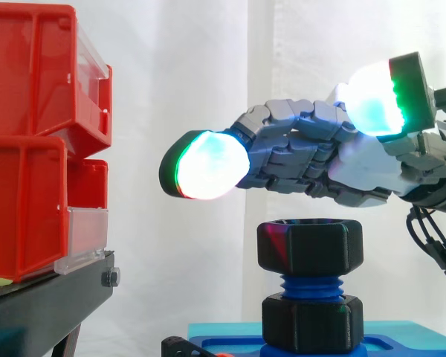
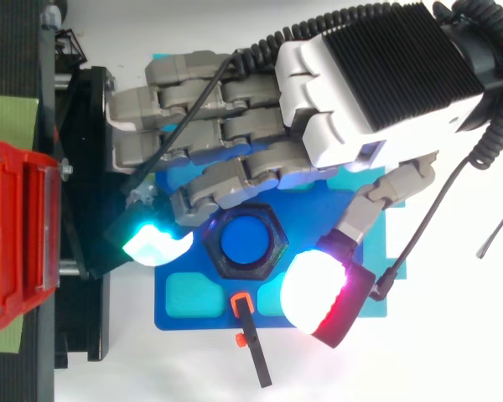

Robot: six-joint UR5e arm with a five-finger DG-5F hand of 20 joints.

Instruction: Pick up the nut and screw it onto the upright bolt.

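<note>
A black hex nut [image 1: 309, 248] sits on top of the upright blue threaded bolt [image 1: 308, 286], with a band of thread showing below it. From above, the nut [image 2: 277, 244] rings the bolt's blue end [image 2: 245, 241]. A second black hex collar [image 1: 309, 321] sits at the bolt's foot. My hand [image 1: 357, 167] hovers just above the nut, apart from it and open, with its fingers stretched to the left. In the top view the hand [image 2: 377, 75] covers the area behind the nut; one glowing fingertip lies left of the nut, the thumb's glowing pad to its lower right.
The bolt stands on a blue base [image 2: 180, 311] over a cyan plate [image 1: 431, 329]. Red bins [image 1: 30, 149] are stacked on a black stand [image 1: 44, 305] at the left. A thin black rod with an orange clip [image 2: 253, 352] sticks out from the base's front edge.
</note>
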